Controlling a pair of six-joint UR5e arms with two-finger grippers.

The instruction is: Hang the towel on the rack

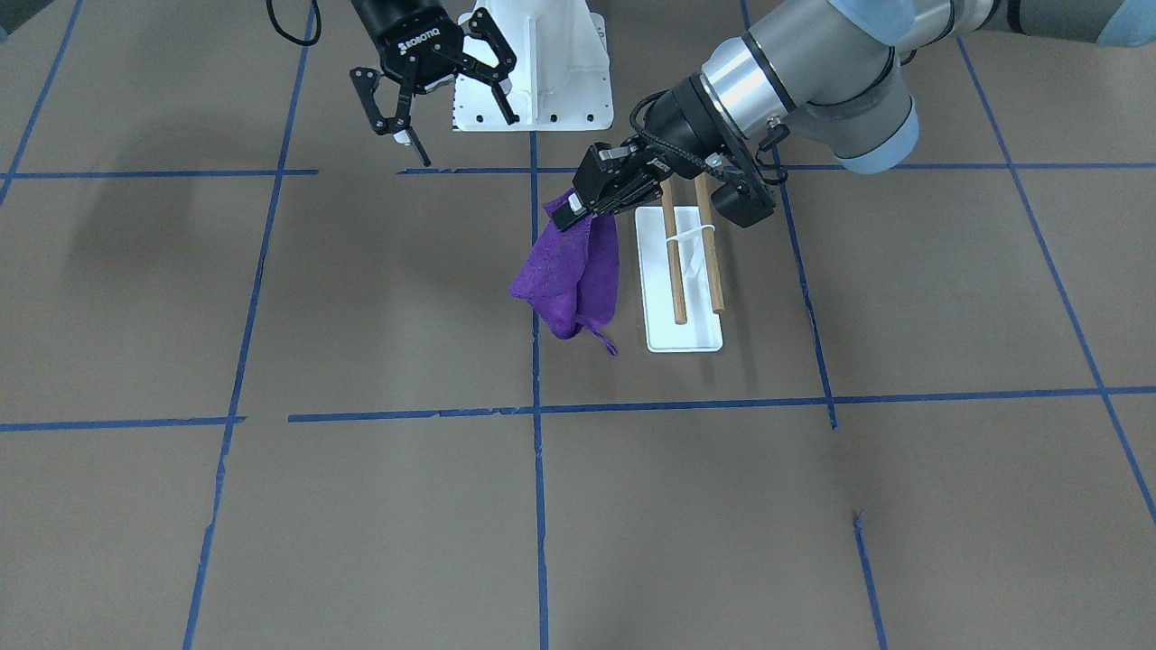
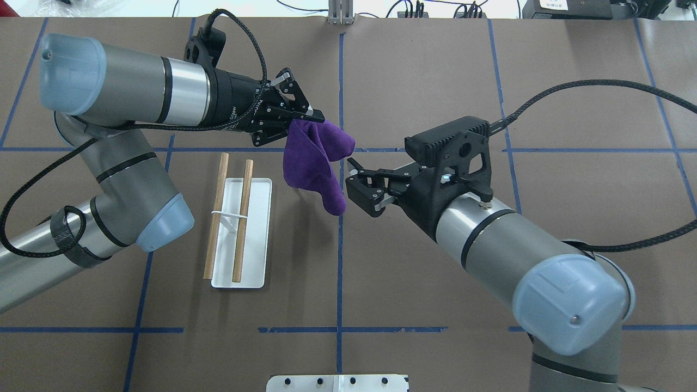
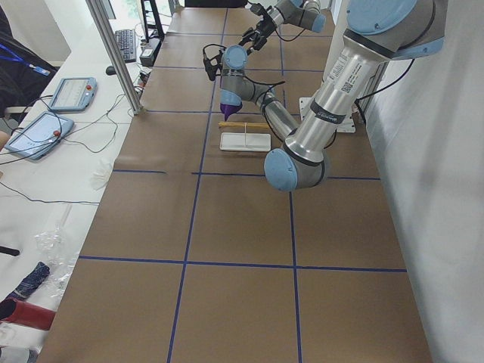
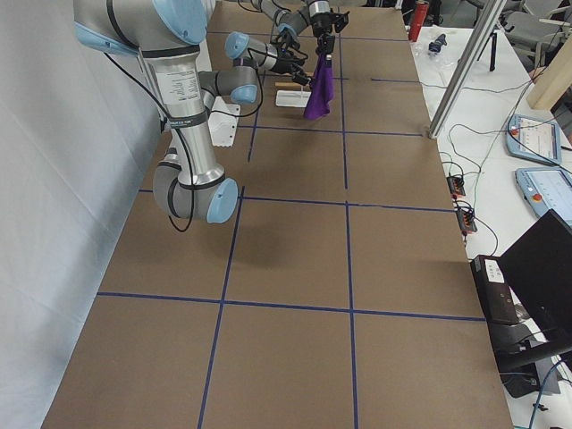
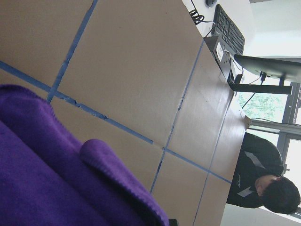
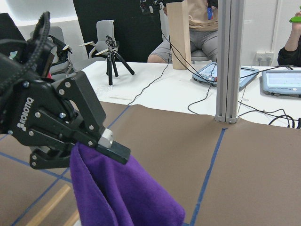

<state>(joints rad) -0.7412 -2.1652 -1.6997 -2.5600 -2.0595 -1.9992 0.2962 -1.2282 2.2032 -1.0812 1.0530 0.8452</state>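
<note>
The purple towel (image 2: pixel 316 163) hangs bunched from my left gripper (image 2: pixel 298 126), which is shut on its top edge and holds it above the table, just right of the rack. The rack has a flat white base (image 2: pixel 256 261) and two parallel wooden rods (image 2: pixel 216 215); both rods are bare. In the front-facing view the towel (image 1: pixel 569 280) hangs beside the rack base (image 1: pixel 686 338), under the left gripper (image 1: pixel 571 217). My right gripper (image 2: pixel 359 182) is open and empty, close to the towel's lower right side. The right wrist view shows the left gripper's fingers (image 6: pixel 94 141) clamped on the towel (image 6: pixel 122 197).
The white robot pedestal (image 1: pixel 560 81) stands at the robot's side of the table. Blue tape lines (image 2: pixel 340 261) cross the brown tabletop. People, tablets and cables lie beyond the far edge of the table (image 6: pixel 282 84).
</note>
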